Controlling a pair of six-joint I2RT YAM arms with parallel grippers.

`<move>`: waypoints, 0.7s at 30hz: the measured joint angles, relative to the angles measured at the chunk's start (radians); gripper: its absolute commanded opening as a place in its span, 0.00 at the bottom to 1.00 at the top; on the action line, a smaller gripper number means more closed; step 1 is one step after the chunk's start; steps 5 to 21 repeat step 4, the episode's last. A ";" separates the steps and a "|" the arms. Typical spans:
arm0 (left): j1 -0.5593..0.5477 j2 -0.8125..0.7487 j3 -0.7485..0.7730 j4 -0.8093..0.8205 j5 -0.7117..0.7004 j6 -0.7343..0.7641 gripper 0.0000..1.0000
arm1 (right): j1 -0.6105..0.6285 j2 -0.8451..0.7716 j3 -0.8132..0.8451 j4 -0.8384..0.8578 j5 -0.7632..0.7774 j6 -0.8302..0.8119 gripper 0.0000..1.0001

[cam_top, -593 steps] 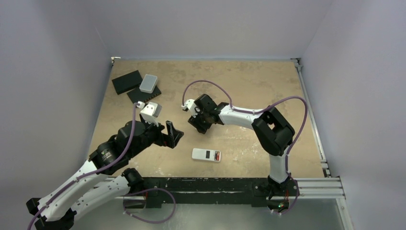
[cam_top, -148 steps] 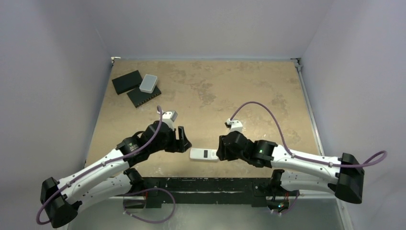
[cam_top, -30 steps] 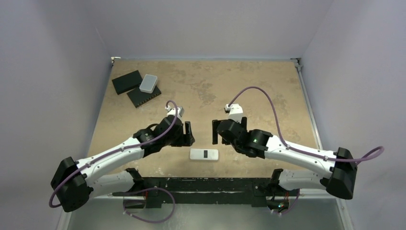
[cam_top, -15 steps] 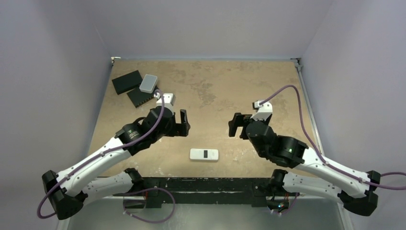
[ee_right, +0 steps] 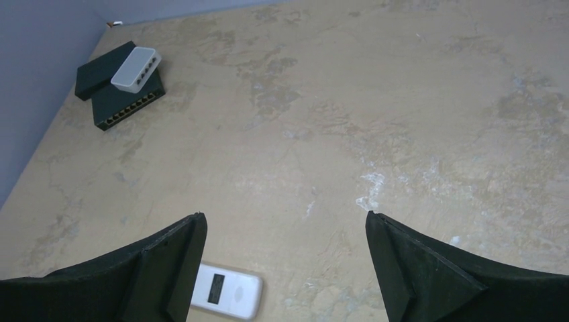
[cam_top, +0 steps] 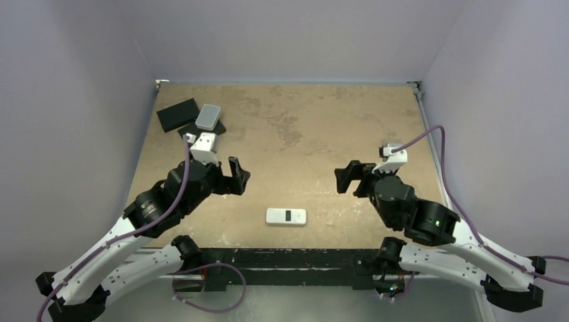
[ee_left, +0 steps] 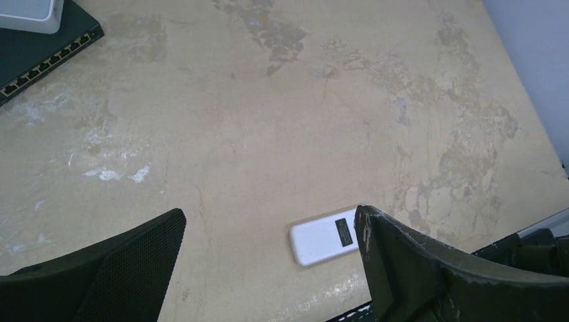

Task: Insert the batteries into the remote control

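Note:
The remote control (cam_top: 286, 216) lies flat near the table's front edge, white back up with a small dark rectangle. It also shows in the left wrist view (ee_left: 327, 236) and the right wrist view (ee_right: 226, 292). My left gripper (cam_top: 236, 176) is open and empty, raised up and to the left of the remote. My right gripper (cam_top: 347, 178) is open and empty, raised up and to the right of it. Neither touches it. The batteries are out of view.
Two flat black slabs (cam_top: 177, 115) with a light grey rounded box (cam_top: 209, 117) on them sit at the table's back left corner, also in the right wrist view (ee_right: 121, 94). A metal rail (cam_top: 429, 258) runs along the front edge.
Both arms have drawn back and apart from the remote, the left one to the left, the right one to the right. The remote has not moved in the last second.

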 measured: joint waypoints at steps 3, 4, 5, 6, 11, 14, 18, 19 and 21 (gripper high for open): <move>0.000 -0.054 -0.029 0.000 0.000 0.003 0.99 | 0.000 -0.023 0.000 -0.005 -0.029 -0.005 0.99; 0.000 -0.064 -0.035 0.000 0.000 0.003 0.99 | 0.000 -0.027 0.000 -0.005 -0.032 -0.005 0.99; 0.000 -0.064 -0.035 0.000 0.000 0.003 0.99 | 0.000 -0.027 0.000 -0.005 -0.032 -0.005 0.99; 0.000 -0.064 -0.035 0.000 0.000 0.003 0.99 | 0.000 -0.027 0.000 -0.005 -0.032 -0.005 0.99; 0.000 -0.064 -0.035 0.000 0.000 0.003 0.99 | 0.000 -0.027 0.000 -0.005 -0.032 -0.005 0.99; 0.000 -0.064 -0.035 0.000 0.000 0.003 0.99 | 0.000 -0.027 0.000 -0.005 -0.032 -0.005 0.99; 0.000 -0.064 -0.035 0.000 0.000 0.003 0.99 | 0.000 -0.027 0.000 -0.005 -0.032 -0.005 0.99; 0.000 -0.064 -0.035 0.000 0.000 0.003 0.99 | 0.000 -0.027 0.000 -0.005 -0.032 -0.005 0.99; 0.000 -0.064 -0.035 0.000 0.000 0.003 0.99 | 0.000 -0.027 0.000 -0.005 -0.032 -0.005 0.99</move>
